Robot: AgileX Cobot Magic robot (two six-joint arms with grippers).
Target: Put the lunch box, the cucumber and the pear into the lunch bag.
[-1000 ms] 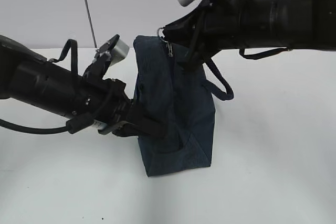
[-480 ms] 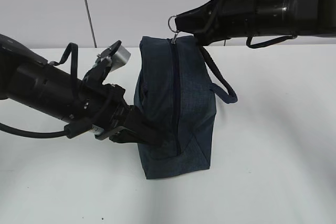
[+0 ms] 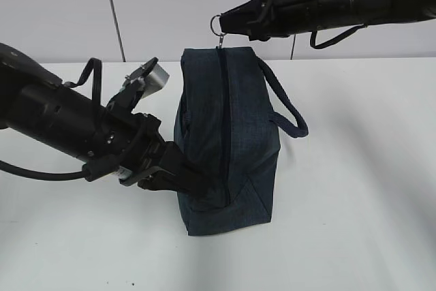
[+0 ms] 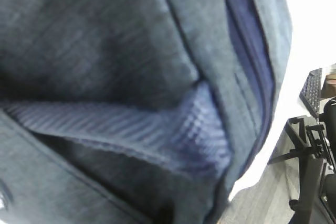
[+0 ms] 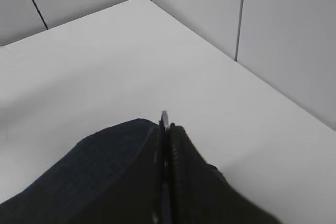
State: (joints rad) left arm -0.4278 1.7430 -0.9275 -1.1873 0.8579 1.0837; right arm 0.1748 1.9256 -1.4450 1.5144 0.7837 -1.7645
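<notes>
The dark navy lunch bag (image 3: 231, 134) stands on end on the white table, its zipper running shut down the front. My right gripper (image 3: 228, 25) hangs just above the bag's top, shut on the metal ring pull (image 3: 216, 24). In the right wrist view the ring pull (image 5: 164, 116) pokes out past the closed fingers, above the lunch bag (image 5: 105, 171). My left gripper (image 3: 194, 180) is shut on fabric at the bag's lower left corner. Lunch bag cloth (image 4: 105, 40) and ribbed webbing (image 4: 173, 129) fill the left wrist view. The lunch box, cucumber and pear are out of view.
The bag's loop handle (image 3: 289, 110) sticks out to the right. The white table (image 3: 354, 202) runs to a pale wall behind. Past the table edge in the left wrist view are a keyboard (image 4: 311, 90) and a black stand (image 4: 307, 171).
My right gripper has drawn back to the right with the ring pull; the bag now stands straighter with its zipper line closed. The left arm has barely moved.
</notes>
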